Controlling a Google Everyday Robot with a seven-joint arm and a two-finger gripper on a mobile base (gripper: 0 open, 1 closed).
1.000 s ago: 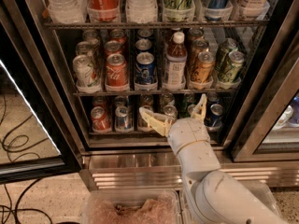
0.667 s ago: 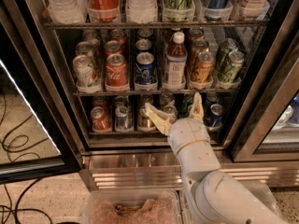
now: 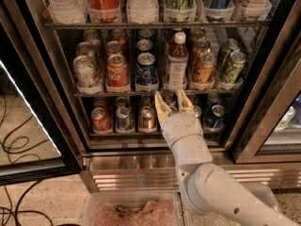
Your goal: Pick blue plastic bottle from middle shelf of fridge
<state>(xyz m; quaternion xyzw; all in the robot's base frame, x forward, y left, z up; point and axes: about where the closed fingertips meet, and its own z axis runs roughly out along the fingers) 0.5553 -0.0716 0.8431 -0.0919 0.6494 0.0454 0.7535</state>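
The blue plastic bottle (image 3: 177, 62) stood upright at the front of its lane on the middle shelf (image 3: 124, 93) of the fridge (image 3: 136, 166). Its white cap was on top and its pale label faced outward. Just left of the bottle sat a blue can (image 3: 146, 68), with a red cola can (image 3: 117, 70) one lane further left. Just right of the bottle was a bronze-coloured can (image 3: 203, 67), and beyond that stood green cans (image 3: 233, 65). The bottle's cap rose above the tops of all these cans.

The gripper (image 3: 172, 105) hung directly below the bottle, in front of the rack beneath it. Its two cream fingers (image 3: 162, 109) pointed upward and were spread apart, with nothing pinched between them. One fingertip reached about to the front edge of the shelf, just under the bottle's base. The other lay below and slightly left of the bottle, under the gap between it and the blue can. The bottle stood wholly above the fingertips and outside their span, and no grip on it could be seen.

The white arm (image 3: 211, 192) came up toward the gripper from below and to the right of the bottle. Far below the bottle, past the ribbed steel base, lay a clear bin (image 3: 131, 211).
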